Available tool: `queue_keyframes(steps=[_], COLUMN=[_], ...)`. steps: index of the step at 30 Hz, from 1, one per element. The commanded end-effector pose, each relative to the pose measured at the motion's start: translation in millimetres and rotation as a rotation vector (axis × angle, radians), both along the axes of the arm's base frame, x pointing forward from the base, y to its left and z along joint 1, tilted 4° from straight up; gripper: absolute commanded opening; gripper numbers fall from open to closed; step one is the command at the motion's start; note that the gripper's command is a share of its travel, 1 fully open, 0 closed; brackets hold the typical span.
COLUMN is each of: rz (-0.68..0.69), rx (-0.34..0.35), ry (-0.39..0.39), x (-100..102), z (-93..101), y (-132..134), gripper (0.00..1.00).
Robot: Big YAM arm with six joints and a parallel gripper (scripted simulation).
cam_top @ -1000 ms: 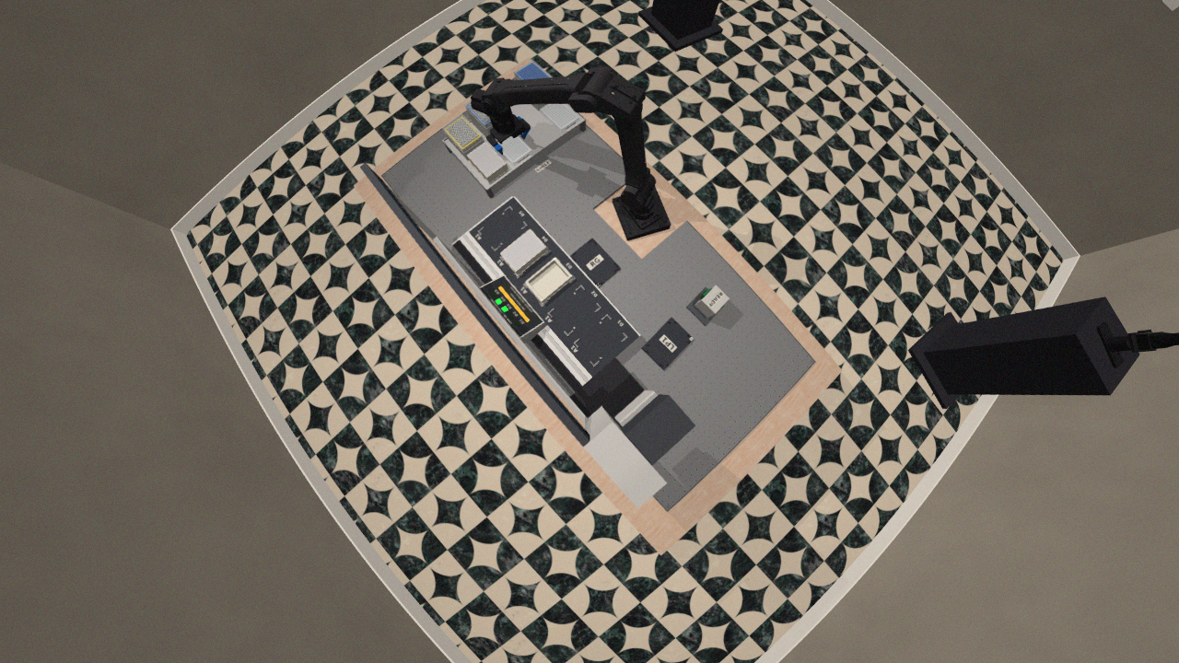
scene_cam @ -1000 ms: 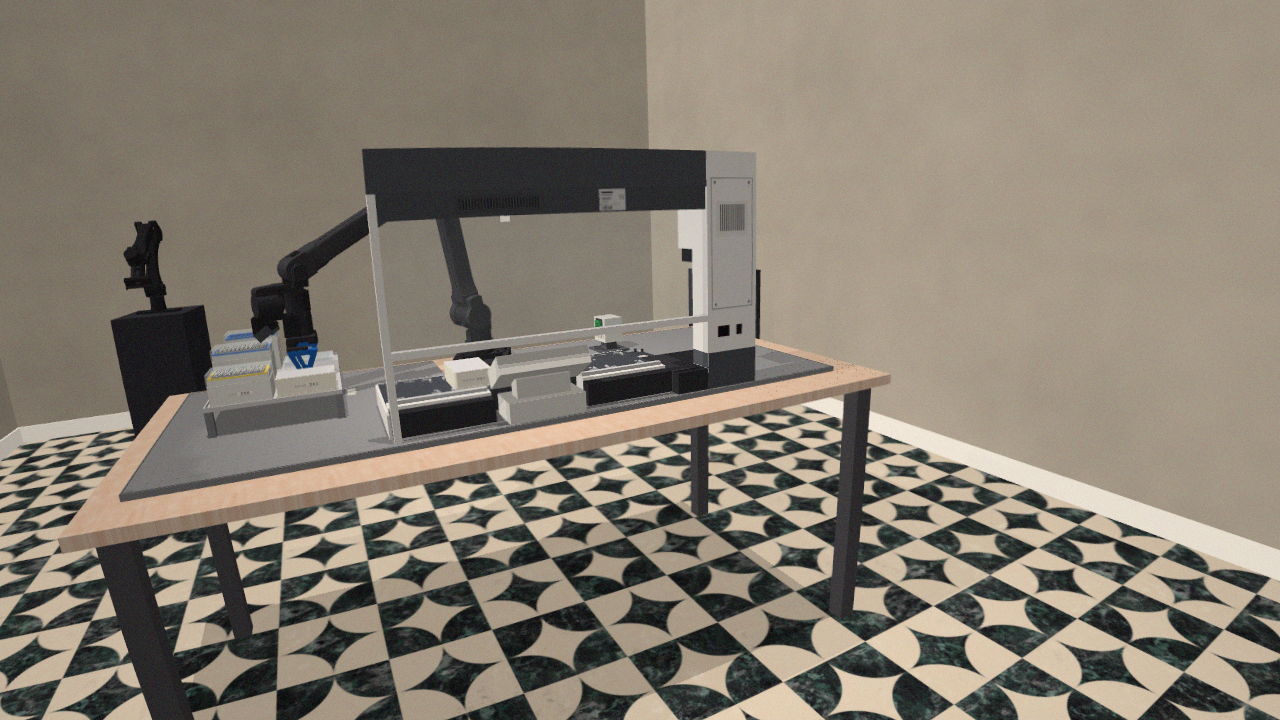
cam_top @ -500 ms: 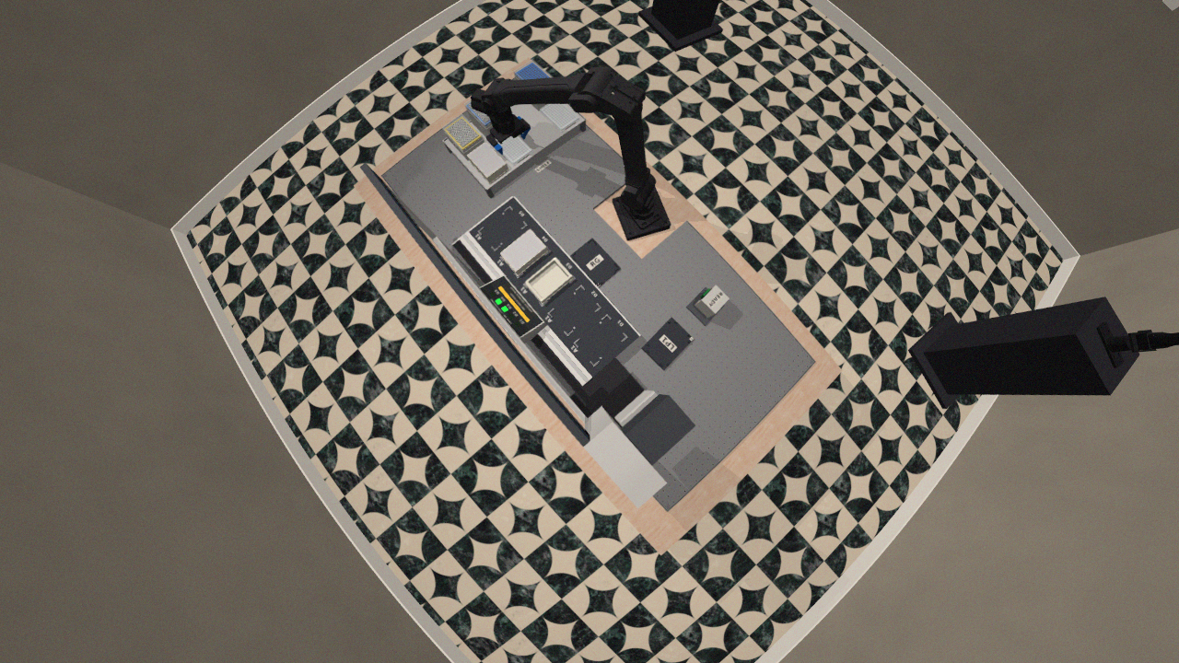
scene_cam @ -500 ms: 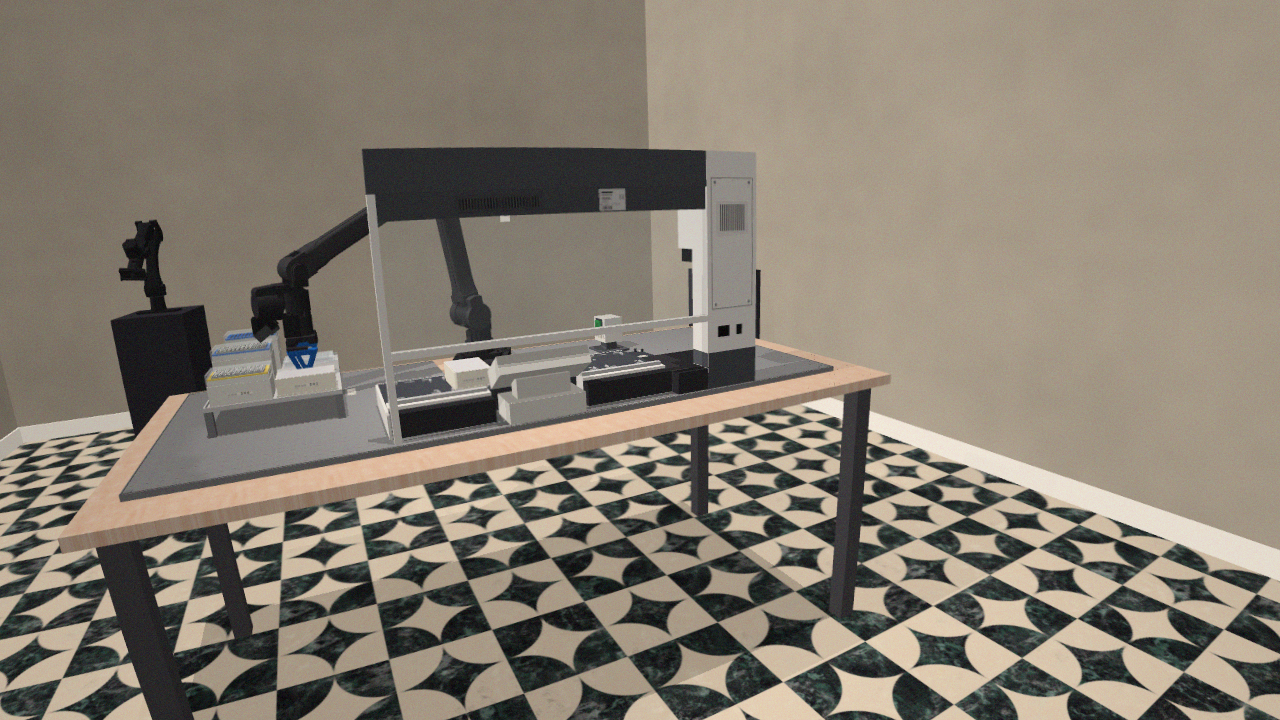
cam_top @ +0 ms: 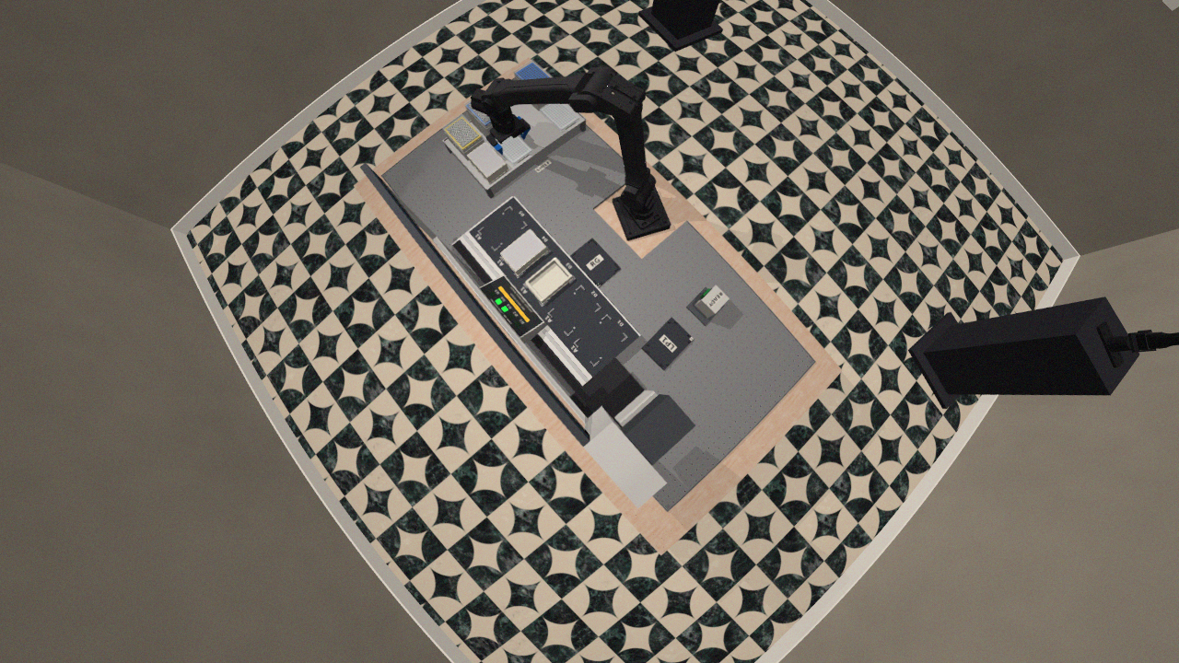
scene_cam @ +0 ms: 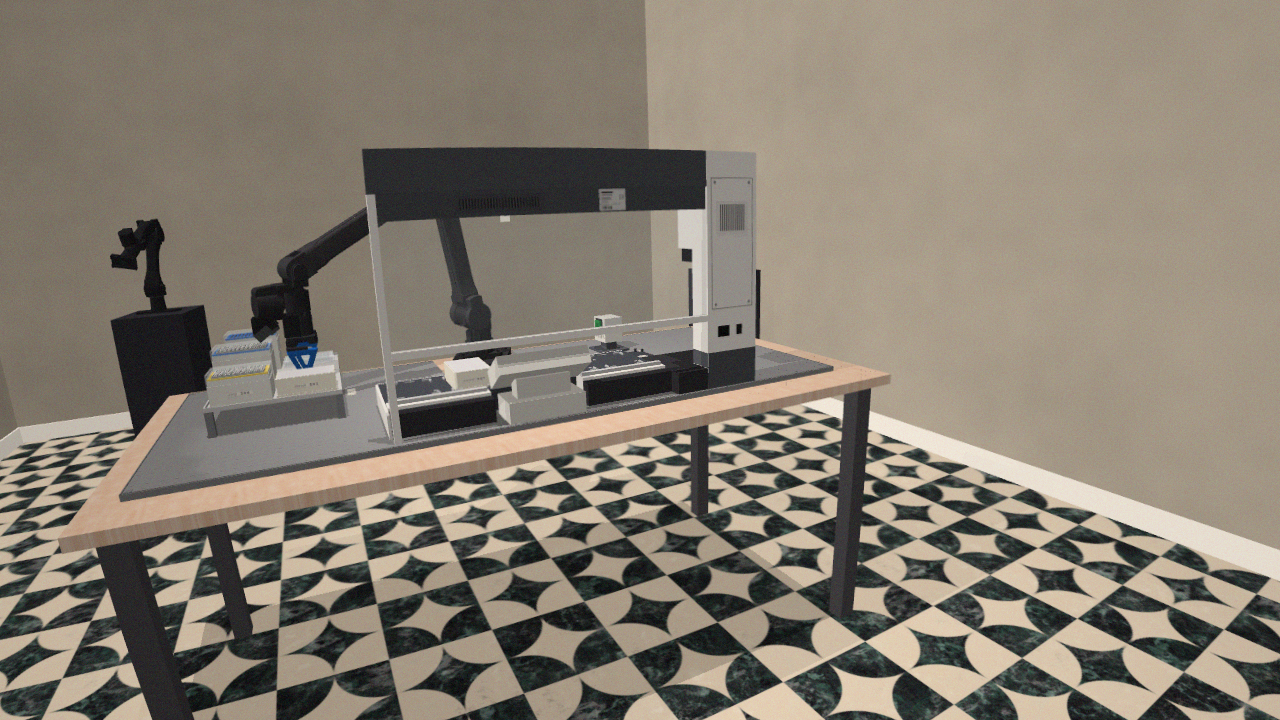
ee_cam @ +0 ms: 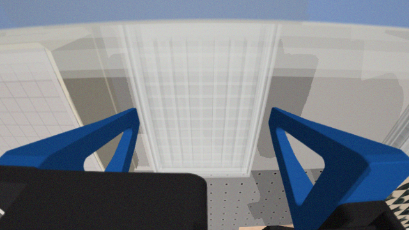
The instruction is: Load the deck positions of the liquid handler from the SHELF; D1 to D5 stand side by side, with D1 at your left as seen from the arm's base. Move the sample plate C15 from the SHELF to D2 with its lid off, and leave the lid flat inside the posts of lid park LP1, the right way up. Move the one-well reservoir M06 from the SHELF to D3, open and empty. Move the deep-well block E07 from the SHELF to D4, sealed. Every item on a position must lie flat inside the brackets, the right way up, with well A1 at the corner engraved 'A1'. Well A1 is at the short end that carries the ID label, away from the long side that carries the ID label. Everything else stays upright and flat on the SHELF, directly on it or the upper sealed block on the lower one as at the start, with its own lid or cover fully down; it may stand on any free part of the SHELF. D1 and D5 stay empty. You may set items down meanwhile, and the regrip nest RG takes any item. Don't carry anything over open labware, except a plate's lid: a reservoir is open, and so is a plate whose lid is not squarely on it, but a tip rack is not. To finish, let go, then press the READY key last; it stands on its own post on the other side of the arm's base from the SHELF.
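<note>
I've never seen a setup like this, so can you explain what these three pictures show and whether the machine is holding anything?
It is one black robot arm bolted to a table, and another on a black stand nearby. One picture looks down from above, one from the side across the room, one from a camera on the arm's wrist. On the table stand a small shelf with lab boxes and a big frame machine with marked slots, two already filled. The blue pincer is wide open, holding nothing, hanging over a clear lidded plate on the shelf.

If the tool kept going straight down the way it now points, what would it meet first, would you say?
Most likely the clear-lidded plate on the shelf. The open tool points down with one blue finger either side of the plate's width, so the fingers would probably straddle it; the height above it is unclear.
</note>
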State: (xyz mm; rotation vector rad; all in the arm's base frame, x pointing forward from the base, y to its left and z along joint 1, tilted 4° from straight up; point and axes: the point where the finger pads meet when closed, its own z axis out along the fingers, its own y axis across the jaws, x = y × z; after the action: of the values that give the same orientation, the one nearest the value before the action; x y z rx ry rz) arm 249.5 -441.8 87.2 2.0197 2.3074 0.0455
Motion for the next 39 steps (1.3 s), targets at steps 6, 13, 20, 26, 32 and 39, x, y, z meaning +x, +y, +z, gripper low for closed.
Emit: queue_keyframes(steps=[6,13,20,26,32,39], rz=[0.008,0.008,0.009,0.009,0.009,0.009], rx=[-0.018,-0.018,-0.018,-0.018,-0.018,-0.018], ry=[-0.011,-0.011,-0.011,-0.011,-0.011,-0.011], x=[13.7,13.6,13.6,13.6,13.6,13.6], z=[5.3,5.3,5.3,5.3,5.3,5.3], y=[-7.7,-7.7,-7.7,-7.7,-7.7,-7.7], gripper=[1.0,0.0,0.0,0.0,0.0,0.0])
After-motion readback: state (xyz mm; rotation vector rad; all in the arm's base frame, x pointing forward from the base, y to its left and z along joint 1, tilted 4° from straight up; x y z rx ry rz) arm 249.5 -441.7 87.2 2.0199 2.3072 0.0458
